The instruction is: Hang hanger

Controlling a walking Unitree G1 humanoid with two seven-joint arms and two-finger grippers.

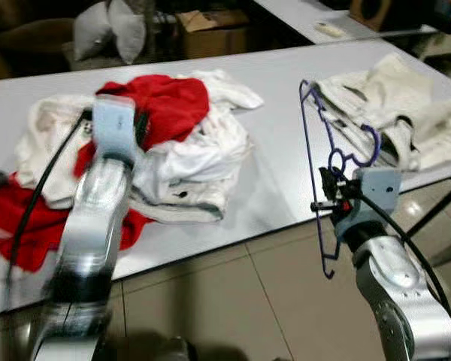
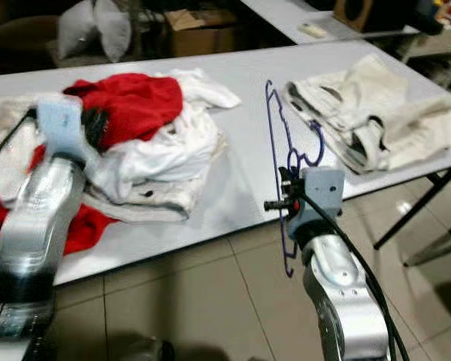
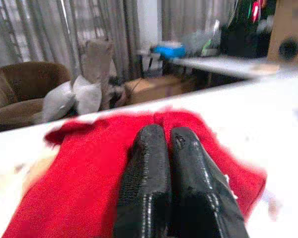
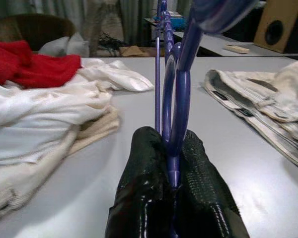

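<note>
Two grippers, one hanger, two laundry lots on a long white counter (image 1: 278, 143).

Item 1, near the counter's left end: heap of red and white garments (image 1: 173, 143), loosely piled, unsorted, reaching toward the near edge.

Item 2: left gripper (image 3: 171, 144), over the red cloth at the top of that heap. Fingers pressed together, red cloth between them; it appears to be holding the cloth and moving it.

Item 3, at the near edge, between the two lots: purple hanger (image 1: 316, 173), carried off the counter and upright, its lower part hanging below the edge over the tiled floor (image 1: 233, 301). Held edge-on, probably so the hook stays free for a rail.

Item 4: right gripper (image 4: 175, 163), fingers clamped on the hanger's shaft.

Item 5, right end: cream garments (image 1: 391, 113), laid flat, running to the near edge.
</note>
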